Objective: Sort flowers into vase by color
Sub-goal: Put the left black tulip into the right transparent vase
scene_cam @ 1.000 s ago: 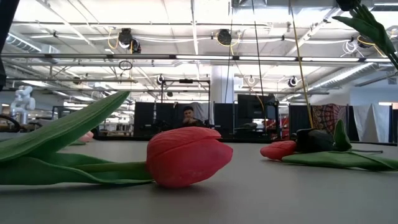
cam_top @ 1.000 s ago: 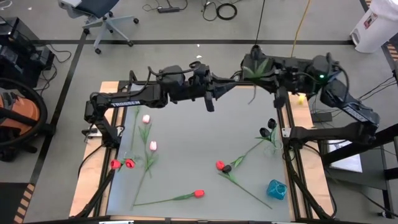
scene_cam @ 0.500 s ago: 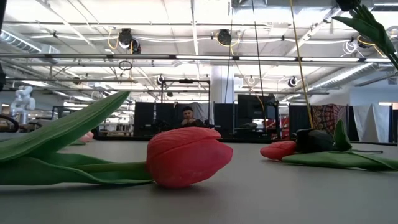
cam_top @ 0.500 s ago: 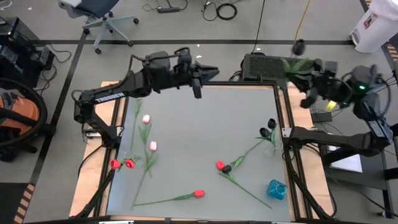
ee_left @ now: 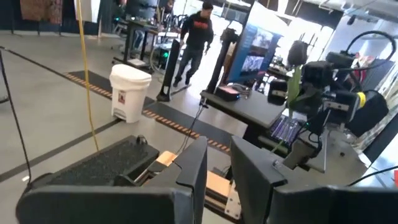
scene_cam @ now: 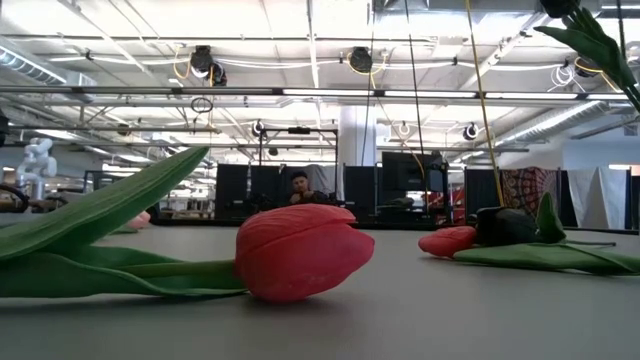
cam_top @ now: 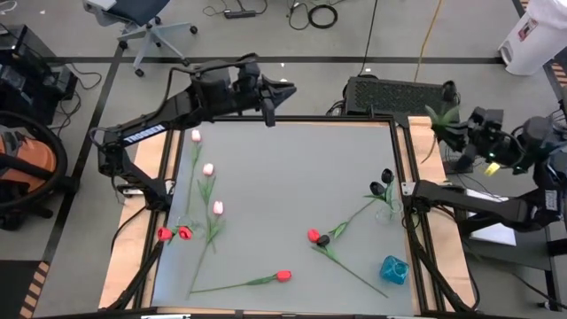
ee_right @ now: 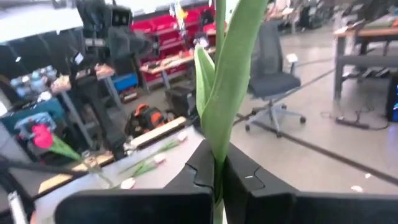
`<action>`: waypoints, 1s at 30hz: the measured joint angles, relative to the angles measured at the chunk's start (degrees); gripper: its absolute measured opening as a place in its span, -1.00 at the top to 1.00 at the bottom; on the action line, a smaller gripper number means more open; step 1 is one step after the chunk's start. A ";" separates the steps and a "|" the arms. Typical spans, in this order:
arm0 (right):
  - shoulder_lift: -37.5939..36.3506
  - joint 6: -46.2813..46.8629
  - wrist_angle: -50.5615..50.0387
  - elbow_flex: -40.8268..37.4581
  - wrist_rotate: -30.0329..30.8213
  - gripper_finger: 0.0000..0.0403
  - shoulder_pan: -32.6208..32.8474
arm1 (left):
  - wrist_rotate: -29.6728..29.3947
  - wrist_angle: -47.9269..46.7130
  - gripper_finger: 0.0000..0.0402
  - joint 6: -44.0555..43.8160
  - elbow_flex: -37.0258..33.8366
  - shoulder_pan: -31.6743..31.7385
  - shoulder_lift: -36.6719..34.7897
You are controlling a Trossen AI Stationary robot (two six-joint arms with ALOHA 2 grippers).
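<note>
From above, the flowers (cam_top: 217, 208) lie spread over the table (cam_top: 292, 177), most from 4 to 9 o'clock; the left gripper (cam_top: 275, 91) hangs at 12, its jaws a little apart, holding nothing. The right gripper (cam_top: 447, 128) is off the table at 2. Its wrist view shows the jaws clamped on a green stem (ee_right: 219, 168). The flowers look light and bendy, so pinch the stem gently.

Red, pink, black tulips (cam_top: 282, 276) scattered flat.
</note>
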 joint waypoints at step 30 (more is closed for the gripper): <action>-16.04 16.96 14.52 -22.77 -23.04 1.00 -4.23 | -2.77 0.38 0.61 -0.55 0.00 -0.15 0.74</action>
